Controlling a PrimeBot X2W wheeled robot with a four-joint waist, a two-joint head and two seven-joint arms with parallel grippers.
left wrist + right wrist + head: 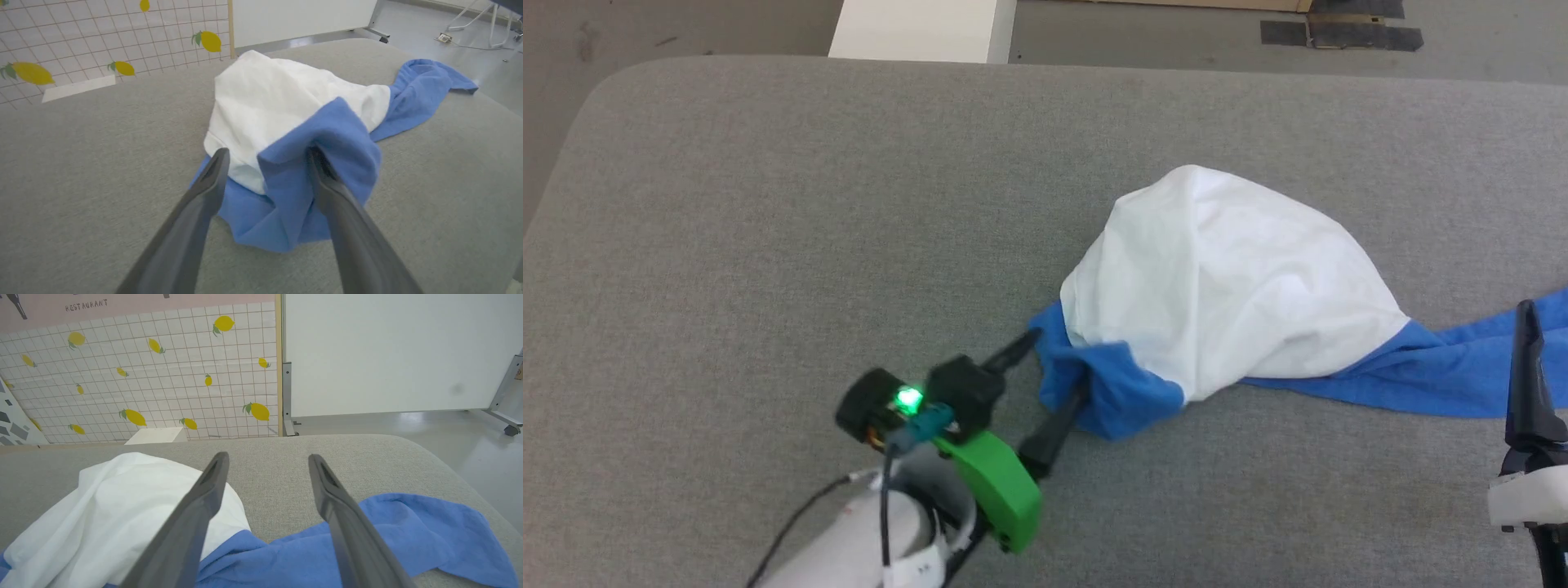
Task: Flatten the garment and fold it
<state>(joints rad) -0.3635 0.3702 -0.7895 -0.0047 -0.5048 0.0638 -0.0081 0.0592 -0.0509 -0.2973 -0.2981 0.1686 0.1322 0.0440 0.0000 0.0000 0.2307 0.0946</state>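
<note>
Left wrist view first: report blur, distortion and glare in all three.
Left wrist view: the left gripper fingers go soft near the lens; the blue fold of the garment is slightly blurred. Right wrist view: the lemon wall is sharp, its grid bowed; the floor shines. Head view: even light, green lamp blown out.

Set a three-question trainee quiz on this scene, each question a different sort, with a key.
1. True or false: the garment lies flat on the grey surface.
2. The left gripper fingers stand: A) shut, B) spread apart at the garment, C) far from it.
3. Fill in: the sleeve by the right gripper is ___.
Key: 1 false, bunched up; 2 B; 3 blue.
</note>
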